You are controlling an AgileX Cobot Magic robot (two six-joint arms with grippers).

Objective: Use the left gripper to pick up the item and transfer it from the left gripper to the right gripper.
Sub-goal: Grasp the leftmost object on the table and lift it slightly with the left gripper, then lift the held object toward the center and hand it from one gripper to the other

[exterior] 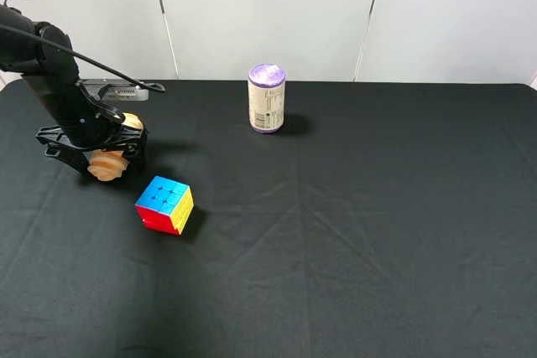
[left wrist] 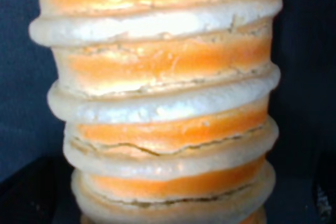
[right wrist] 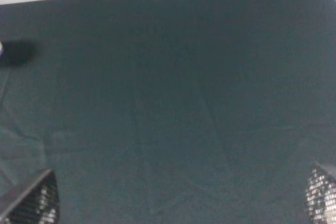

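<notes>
The item [exterior: 107, 164], a tan ribbed roll with orange bands, lies on the black table [exterior: 352, 232] at the far left. My left gripper [exterior: 94, 155] is down over it, jaws spread wide, one on each side. In the left wrist view the item [left wrist: 163, 103] fills the picture, with the dark fingertips [left wrist: 325, 198] only at the lower corners and apart from it. My right gripper [right wrist: 176, 195] is open and empty above bare black cloth. It is out of the exterior high view.
A multicoloured puzzle cube [exterior: 165, 204] sits just right of and in front of the item. A purple-lidded can [exterior: 267, 98] stands at the back centre. The small grey block [exterior: 116, 90] on the left arm is its wrist camera.
</notes>
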